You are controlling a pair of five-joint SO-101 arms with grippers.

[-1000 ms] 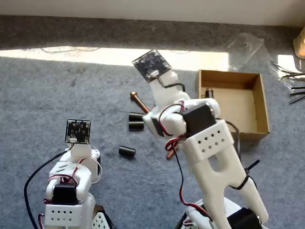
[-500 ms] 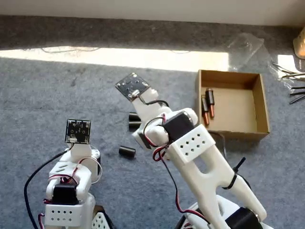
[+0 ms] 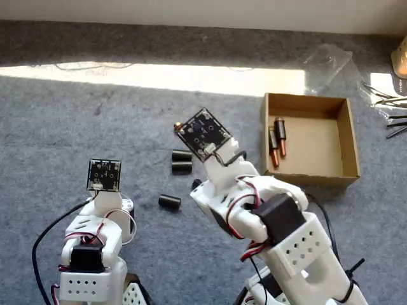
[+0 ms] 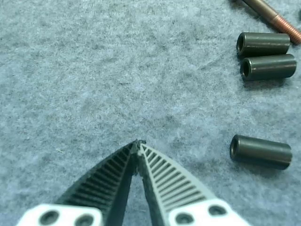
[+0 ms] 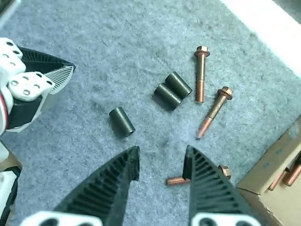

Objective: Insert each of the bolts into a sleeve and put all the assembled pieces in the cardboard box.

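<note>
1. Two white arms work over a grey carpet (image 3: 76,114). At far left the left gripper (image 4: 139,146) points down at the pile, its ribbed jaws pressed together at the tips and holding nothing.
2. One lone sleeve (image 3: 169,202), black and lying on its side, rests just to the right of that arm, apart from the others.
3. Two more, the paired sleeves (image 3: 182,155), lie side by side and touching, a little farther up the carpet from the lone one.
4. Three copper-coloured bolts lie loose and unassembled to the right of the pair. The first bolt (image 5: 201,73) is just beside the paired sleeves and the second bolt (image 5: 214,112) lies tilted near it. The third bolt (image 5: 176,180) is partly hidden behind one finger of the right arm.
5. At centre, the right gripper (image 5: 161,157) hangs above the carpet between the lone sleeve and the third bolt. Its jaws are parted to a moderate width with nothing between them.
6. Right of centre, the cardboard box (image 3: 305,97) stands open-topped. Two assembled pieces (image 3: 280,136) lie side by side inside it, near the wall that faces the bolts.
7. At far right, a clear plastic bag (image 3: 327,60) lies beyond the box, and dark cables (image 3: 388,101) run along the carpet's edge.
</note>
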